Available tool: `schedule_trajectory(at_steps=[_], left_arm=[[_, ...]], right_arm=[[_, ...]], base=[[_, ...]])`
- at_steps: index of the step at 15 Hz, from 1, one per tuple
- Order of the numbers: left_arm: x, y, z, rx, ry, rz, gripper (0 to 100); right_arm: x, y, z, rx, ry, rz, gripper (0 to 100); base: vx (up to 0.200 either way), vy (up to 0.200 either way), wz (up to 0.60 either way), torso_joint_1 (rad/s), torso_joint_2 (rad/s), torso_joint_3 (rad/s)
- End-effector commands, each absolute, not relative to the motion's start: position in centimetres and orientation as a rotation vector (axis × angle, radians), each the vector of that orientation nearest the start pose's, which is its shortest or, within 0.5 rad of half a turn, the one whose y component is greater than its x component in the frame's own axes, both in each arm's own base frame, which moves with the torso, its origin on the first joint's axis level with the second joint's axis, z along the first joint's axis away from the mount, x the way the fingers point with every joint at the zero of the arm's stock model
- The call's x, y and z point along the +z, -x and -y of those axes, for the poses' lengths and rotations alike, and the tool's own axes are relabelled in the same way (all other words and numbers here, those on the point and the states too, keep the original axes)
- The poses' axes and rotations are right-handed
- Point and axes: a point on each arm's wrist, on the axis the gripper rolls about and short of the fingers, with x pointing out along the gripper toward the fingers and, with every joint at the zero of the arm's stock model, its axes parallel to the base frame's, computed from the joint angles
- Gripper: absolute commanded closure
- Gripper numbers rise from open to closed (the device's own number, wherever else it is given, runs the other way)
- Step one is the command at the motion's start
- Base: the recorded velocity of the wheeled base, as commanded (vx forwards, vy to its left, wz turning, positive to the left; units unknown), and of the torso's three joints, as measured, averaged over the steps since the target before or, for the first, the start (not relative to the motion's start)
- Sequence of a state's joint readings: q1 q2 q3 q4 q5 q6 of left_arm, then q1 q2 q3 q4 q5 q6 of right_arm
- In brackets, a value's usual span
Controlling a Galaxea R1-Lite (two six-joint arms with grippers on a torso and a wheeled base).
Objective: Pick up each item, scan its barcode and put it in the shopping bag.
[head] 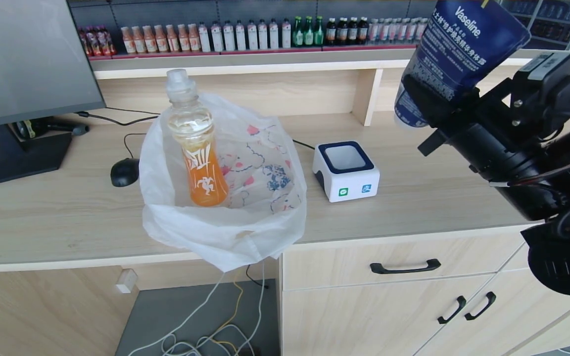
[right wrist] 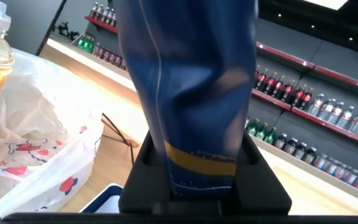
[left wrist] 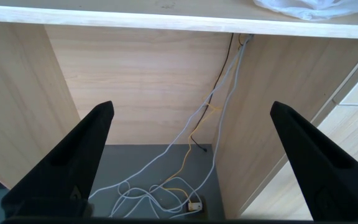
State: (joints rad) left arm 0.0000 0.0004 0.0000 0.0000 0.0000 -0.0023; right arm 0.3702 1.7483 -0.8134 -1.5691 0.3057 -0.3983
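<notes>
on the wooden counter (head: 438, 198) the white shopping bag (head: 260, 207) sits open at the front edge. the blue pouch (head: 458, 49) is aloft over the counter's right part, clamped by the right gripper (head: 441, 111). an orange bottle (head: 198, 148) stands upright in the bag, the scanner (head: 345, 170) just beside it. the left gripper (left wrist: 191, 115) hangs spread wide below the counter.
</notes>
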Motion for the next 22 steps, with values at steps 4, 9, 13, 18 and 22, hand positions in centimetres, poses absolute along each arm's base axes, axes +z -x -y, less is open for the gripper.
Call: schedule_trajectory(at_steps=[4,9,13,18,22], left_arm=[[7.5,2.3,0.0,0.000,0.002,0.000,0],[7.5,2.3,0.0,-0.002,0.002,0.000,0],[7.5,2.3,0.0,0.000,0.005,0.000,0],[7.5,2.3,0.0,0.000,0.006,0.000,0],[7.5,2.3,0.0,0.000,0.008,0.000,0]], right_arm=[[25.3,-25.2,-12.8,0.445,0.160,0.666,100],[24.4,-24.7,-14.8,0.405,0.006,0.579,100],[23.8,-25.1,-15.0,0.424,-0.068,0.541,100],[23.5,-25.4,-15.0,0.422,-0.075,0.531,100],[23.3,-25.6,-15.1,0.425,-0.082,0.523,100]], base=[[0.000,0.000,0.00,0.000,0.00,0.000],[0.000,0.000,0.00,0.000,0.00,0.000],[0.000,0.000,0.00,0.000,0.00,0.000],[0.000,0.200,0.00,0.003,0.00,0.002],[0.000,0.200,0.00,0.001,0.00,0.002]])
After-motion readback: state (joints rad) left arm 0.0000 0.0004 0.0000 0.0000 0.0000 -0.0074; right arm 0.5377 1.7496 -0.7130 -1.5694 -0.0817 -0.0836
